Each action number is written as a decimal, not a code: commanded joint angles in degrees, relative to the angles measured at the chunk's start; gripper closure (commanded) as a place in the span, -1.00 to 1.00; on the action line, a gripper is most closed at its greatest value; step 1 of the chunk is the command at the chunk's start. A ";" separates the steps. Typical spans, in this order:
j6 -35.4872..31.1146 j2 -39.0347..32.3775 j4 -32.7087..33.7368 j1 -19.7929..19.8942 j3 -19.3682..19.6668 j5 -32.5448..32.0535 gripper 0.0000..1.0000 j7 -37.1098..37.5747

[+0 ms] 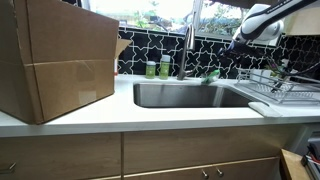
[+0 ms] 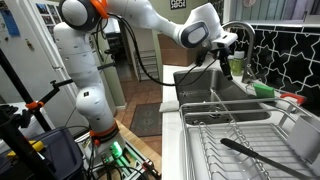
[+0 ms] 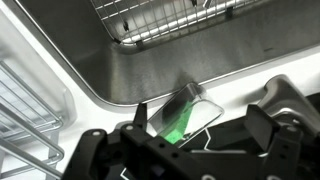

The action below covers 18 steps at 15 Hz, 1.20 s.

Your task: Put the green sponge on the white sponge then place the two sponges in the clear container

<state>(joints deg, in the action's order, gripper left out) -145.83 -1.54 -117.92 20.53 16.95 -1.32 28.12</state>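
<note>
The clear container [image 3: 196,100] lies tilted on the pale ledge at the sink's edge, with the green sponge [image 3: 176,126] showing through its wall. In both exterior views it is a small green patch [image 1: 210,73] [image 2: 262,88] on the back ledge beside the faucet. The white sponge lies on the counter at the sink's edge, near the dish rack. My gripper [image 3: 202,120] hangs open well above the container, one dark finger [image 3: 140,115] on each side of it in the wrist view, touching nothing. It is high above the sink's far side [image 1: 243,38] [image 2: 232,45].
The steel sink [image 1: 185,95] lies below. A wire dish rack [image 1: 285,85] [image 2: 240,140] stands beside it, holding a dark utensil [image 2: 250,152]. Two small green bottles [image 1: 158,68] and the faucet [image 1: 186,50] are on the back ledge. A large cardboard box [image 1: 55,60] fills one end of the counter.
</note>
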 commanded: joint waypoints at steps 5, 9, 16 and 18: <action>-6.95 -13.34 9.70 -0.13 4.89 7.22 -1.00 15.15; -9.53 -18.14 14.06 0.25 5.36 12.76 -1.00 22.34; -12.05 -22.64 18.24 0.72 5.30 17.62 -0.56 28.34; -11.02 -22.89 18.38 0.43 5.71 16.91 -0.43 29.05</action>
<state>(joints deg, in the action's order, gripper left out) -158.01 -22.82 -101.12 20.99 21.94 14.88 55.54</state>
